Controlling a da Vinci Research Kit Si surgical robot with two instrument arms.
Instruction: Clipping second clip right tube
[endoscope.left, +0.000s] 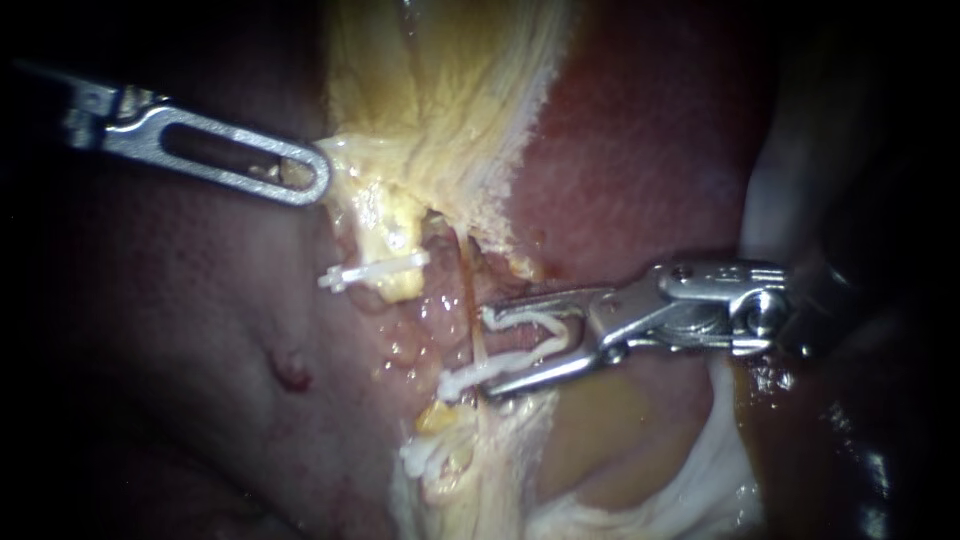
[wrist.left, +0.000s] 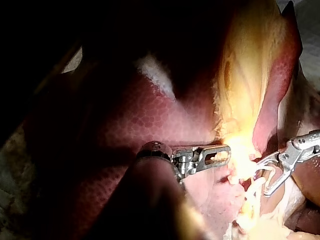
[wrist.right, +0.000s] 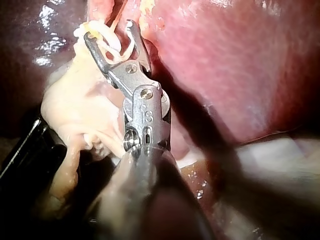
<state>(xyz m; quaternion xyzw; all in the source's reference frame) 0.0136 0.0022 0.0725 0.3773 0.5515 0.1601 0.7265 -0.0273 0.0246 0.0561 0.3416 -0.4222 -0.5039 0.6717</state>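
Toward the liver's (endoscope.left: 180, 300) upper left edge, the left instrument (endoscope.left: 310, 175) is seen coming in. Its slotted jaws are closed on the edge of a band of pale yellow tissue (endoscope.left: 440, 90), and some of that tissue is seen through the slot. The band is drawn toward the jaw tip. It runs down the middle of the liver, between a dim pink surface on one side and a brighter red one on the other.

Just below the left instrument's tip, an upper clip (endoscope.left: 375, 270), white and closed, is seen lying across a lump of the yellow tissue. Lower down, near the liver's bottom edge, a lower clip (endoscope.left: 428, 455), also white, is set on a pale strand.

Between these two clips, a thin tube (endoscope.left: 468, 285) is seen running down the moist pink groove. The tube is met by the right instrument (endoscope.left: 490, 348), which is brought in from the liver's right edge. Its jaws stand wide, and an open clip (endoscope.left: 500, 367), white and V-shaped, is held between them with one arm along each jaw. The tube lies at the mouth of this clip. Whether the tube sits fully inside the clip cannot be told. In the right wrist view, the clip's arms are seen spread apart against the yellow tissue ahead of the jaws.
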